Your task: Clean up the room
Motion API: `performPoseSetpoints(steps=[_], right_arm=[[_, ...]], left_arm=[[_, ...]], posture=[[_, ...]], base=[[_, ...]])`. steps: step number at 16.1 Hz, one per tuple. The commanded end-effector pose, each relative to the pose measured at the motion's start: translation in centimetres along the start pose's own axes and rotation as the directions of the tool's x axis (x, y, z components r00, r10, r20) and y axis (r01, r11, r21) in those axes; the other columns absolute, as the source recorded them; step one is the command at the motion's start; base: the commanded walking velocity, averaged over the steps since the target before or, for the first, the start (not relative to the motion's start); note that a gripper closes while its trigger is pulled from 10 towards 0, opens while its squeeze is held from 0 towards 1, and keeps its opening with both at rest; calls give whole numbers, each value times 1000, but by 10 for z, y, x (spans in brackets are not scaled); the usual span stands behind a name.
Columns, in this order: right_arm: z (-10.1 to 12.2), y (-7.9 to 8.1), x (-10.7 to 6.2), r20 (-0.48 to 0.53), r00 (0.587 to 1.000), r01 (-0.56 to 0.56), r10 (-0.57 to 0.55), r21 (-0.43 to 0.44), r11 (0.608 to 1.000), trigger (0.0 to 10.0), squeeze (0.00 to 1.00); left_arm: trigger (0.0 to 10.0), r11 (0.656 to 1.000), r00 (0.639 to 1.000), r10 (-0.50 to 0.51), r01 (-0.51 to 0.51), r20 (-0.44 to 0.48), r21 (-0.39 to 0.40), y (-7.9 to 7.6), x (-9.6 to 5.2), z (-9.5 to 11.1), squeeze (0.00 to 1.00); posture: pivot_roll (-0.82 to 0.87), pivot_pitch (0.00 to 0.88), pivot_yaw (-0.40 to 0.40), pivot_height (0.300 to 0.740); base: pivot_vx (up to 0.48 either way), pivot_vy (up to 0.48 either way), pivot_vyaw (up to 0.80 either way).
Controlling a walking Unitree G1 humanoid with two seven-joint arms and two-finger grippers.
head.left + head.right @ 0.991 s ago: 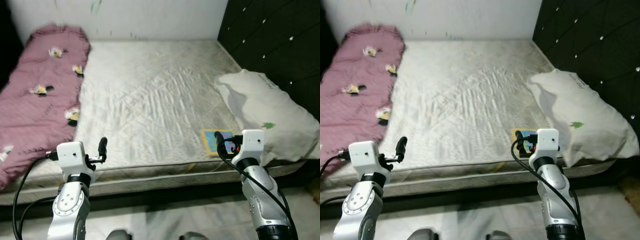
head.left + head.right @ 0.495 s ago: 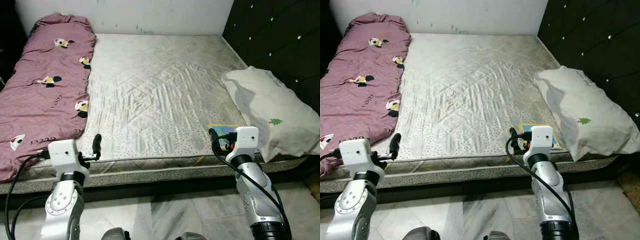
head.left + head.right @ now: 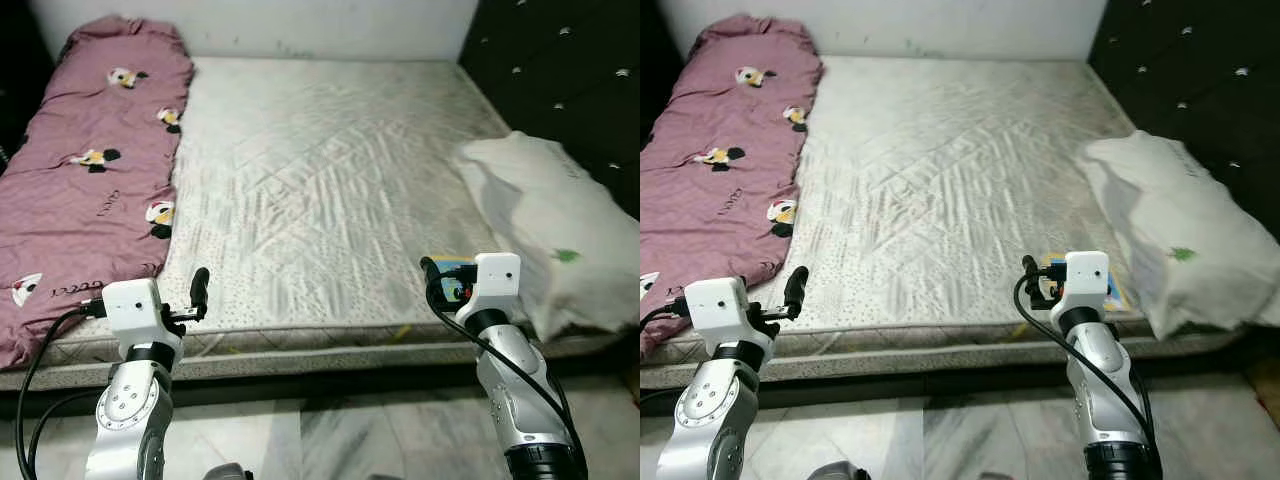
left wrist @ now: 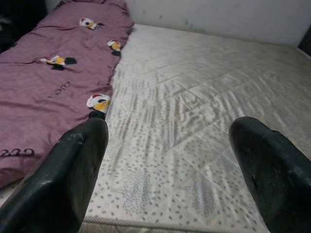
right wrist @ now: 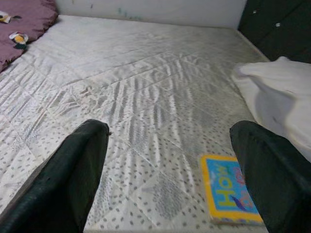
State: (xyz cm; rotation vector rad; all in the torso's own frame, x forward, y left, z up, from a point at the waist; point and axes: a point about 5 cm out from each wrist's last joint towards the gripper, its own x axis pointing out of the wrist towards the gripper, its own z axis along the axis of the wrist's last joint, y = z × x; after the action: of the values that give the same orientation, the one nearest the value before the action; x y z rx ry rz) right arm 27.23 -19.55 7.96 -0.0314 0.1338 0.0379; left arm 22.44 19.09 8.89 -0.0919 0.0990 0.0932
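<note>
left eye view puts us at the long side of the bed, both arms raised at the near edge of the mattress (image 3: 320,180). the left gripper (image 4: 165,165) hangs with its fingers spread wide and nothing between them, and straight ahead of it lies bare quilted mattress, with the purple blanket (image 3: 90,170) stretched out along its outer side. over on the other arm, the right gripper (image 5: 170,170) is just as wide open and just as empty.

now the thing to watch: a small picture book (image 5: 228,194), blue with a yellow border, lies flat on the mattress just ahead of the right gripper and a little to its outer side, near the mattress edge. beyond the book, further out on that same side, the white pillow (image 3: 1180,235) slumps against the dark headboard (image 3: 570,80).

how far along are we? by the look of it, barely started. nothing is gripped, the book is untouched and apart from both fingers, and the pillow sits crooked. the likely first job is the book, and the right gripper is the one nearest to it. the blanket and pillow are left to sort after that.
</note>
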Motion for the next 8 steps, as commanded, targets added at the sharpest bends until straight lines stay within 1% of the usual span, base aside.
performPoseSetpoints(steps=[1,6,7,8], right_arm=[[3,0,2,8,1000,-4,4,-7,1000,10000,0],[3,1,2,8,1000,-4,4,-5,1000,10000,0],[3,1,3,7,1000,-4,4,-5,1000,10000,0],[3,1,3,7,1000,-5,5,-5,1000,10000,0]], left_arm=[[10000,1000,1000,-15,15,17,-1,-1,0,4,0],[10000,1000,1000,-20,20,11,3,-2,1,4,0],[10000,1000,1000,-17,17,6,4,-3,1,3,0],[10000,1000,1000,-16,16,3,4,-3,1,3,0]], posture=[[-40,0,-41,740],[-40,0,-39,740],[-38,0,-39,740],[-38,0,-39,740]], base=[[360,0,0],[345,0,0],[262,0,0],[0,0,0]])
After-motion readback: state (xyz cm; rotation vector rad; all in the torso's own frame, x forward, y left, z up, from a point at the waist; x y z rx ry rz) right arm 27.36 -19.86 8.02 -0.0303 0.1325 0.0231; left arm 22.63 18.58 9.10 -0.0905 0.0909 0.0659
